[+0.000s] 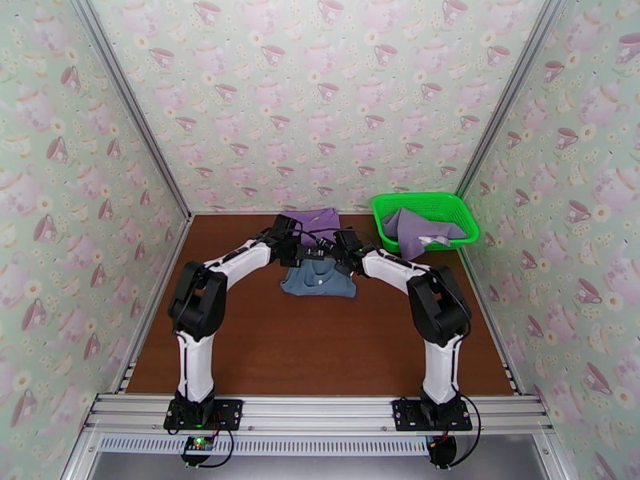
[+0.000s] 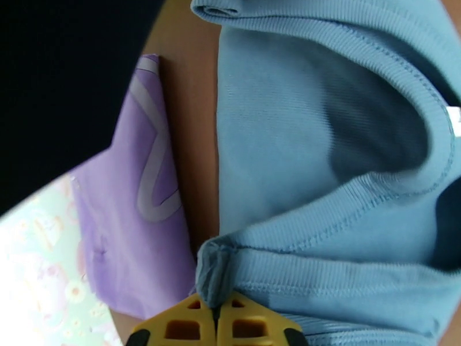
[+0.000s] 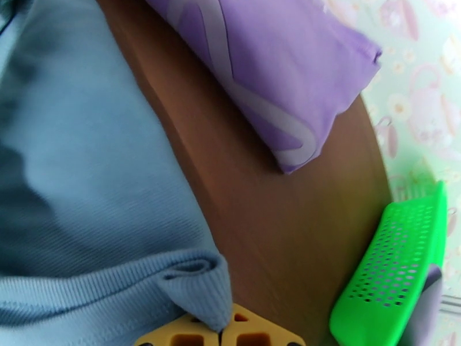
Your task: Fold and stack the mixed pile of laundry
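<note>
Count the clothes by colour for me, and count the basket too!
Purple shirt: 1
Blue-grey shirt: 1
Pale lavender-grey cloth: 1
Green basket: 1
Total: 4

Near table (image 1: 320, 354): open wood.
Far centre: purple shirt (image 1: 314, 219), blue-grey garment (image 1: 318, 282), gap between.
Far right: green basket (image 1: 432, 203).

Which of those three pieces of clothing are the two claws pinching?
The blue-grey shirt, its edge pinched by the left gripper and right gripper. The purple shirt lies apart behind it; the lavender-grey one sits in the green basket.
</note>
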Controlling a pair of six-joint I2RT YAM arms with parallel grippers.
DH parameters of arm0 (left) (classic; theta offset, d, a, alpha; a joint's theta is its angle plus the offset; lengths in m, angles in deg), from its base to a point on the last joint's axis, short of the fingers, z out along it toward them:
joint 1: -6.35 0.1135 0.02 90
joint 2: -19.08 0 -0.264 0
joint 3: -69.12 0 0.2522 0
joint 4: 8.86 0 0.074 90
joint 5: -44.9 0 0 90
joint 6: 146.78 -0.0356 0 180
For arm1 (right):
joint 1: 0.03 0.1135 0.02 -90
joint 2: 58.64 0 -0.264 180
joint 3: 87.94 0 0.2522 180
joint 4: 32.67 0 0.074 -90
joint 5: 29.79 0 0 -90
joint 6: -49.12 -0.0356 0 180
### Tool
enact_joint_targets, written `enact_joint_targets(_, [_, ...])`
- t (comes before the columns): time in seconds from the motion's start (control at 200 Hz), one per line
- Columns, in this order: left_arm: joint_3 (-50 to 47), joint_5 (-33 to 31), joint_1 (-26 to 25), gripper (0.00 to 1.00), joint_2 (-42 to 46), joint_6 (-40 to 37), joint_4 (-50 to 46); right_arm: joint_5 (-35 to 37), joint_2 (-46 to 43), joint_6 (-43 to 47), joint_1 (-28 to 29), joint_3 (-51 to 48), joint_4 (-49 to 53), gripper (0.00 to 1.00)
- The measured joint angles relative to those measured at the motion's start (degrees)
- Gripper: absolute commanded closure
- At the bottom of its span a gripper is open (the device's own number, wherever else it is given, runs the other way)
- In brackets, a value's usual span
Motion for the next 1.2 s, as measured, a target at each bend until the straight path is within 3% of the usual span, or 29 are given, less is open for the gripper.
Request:
enact_joint_targets(0.025, [0.7, 0.0, 0.1, 0.99, -0.8, -0.2, -0.1, 0.2, 0.5, -0.1, -0.1, 0.2, 0.0, 0.99])
enact_joint_targets(0.05, [1.5, 0.0, 0.2, 0.91, -1.5, -0.4, -0.4, 0.4, 0.9, -0.3, -0.2, 0.3, 0.0, 0.94])
enact_joint_targets(0.1, [2.8, 0.0, 0.2, 0.62, -2.9, -1.0, -1.0, 0.8, 1.4, -1.0, -0.4, 0.4, 0.0, 0.8])
enact_joint_targets(0.14, [3.8, 0.0, 0.4, 0.46, -3.6, -1.0, -1.5, 1.0, 1.6, -2.0, -0.6, 0.4, 0.1, 0.71])
enact_joint_targets(0.22, [4.7, -0.3, 0.6, 0.24, -4.3, -1.0, -1.9, 1.5, 1.6, -2.8, -0.9, 0.4, 0.1, 0.54])
enact_joint_targets(0.295, [4.7, -1.2, 0.7, 0.13, -4.3, -0.7, -1.7, 1.9, 1.6, -4.4, -1.1, 0.4, -0.3, 0.41])
enact_joint_targets(0.486, [1.6, -5.6, 0.6, 0.03, -4.3, 2.1, 6.5, 1.9, -2.7, -8.6, -2.0, -2.1, -1.3, 0.31])
enact_joint_targets(0.611, [0.1, -13.1, 0.0, 0.0, -4.2, 5.6, 13.5, 0.6, -13.1, -13.9, -4.2, -7.2, -2.3, 0.21])
enact_joint_targets(0.761, [-0.6, -23.2, -0.2, 0.0, 0.3, 13.4, 17.8, -3.0, -25.9, -23.8, -6.8, -9.4, -1.6, 0.22])
enact_joint_targets(0.992, [-3.0, -31.1, -1.3, 0.0, 18.5, 35.1, 11.8, -16.2, -27.2, -40.3, -7.0, -7.0, 6.6, 0.25])
enact_joint_targets(1.097, [-2.9, -29.9, -1.8, 0.0, 23.0, 47.4, 4.5, -21.1, -24.6, -48.1, -7.0, -10.4, 6.7, 0.25])
enact_joint_targets(1.197, [-2.8, -26.1, -1.9, 0.01, 21.4, 57.0, -3.1, -24.0, -20.7, -54.1, -6.9, -12.7, 6.4, 0.25])
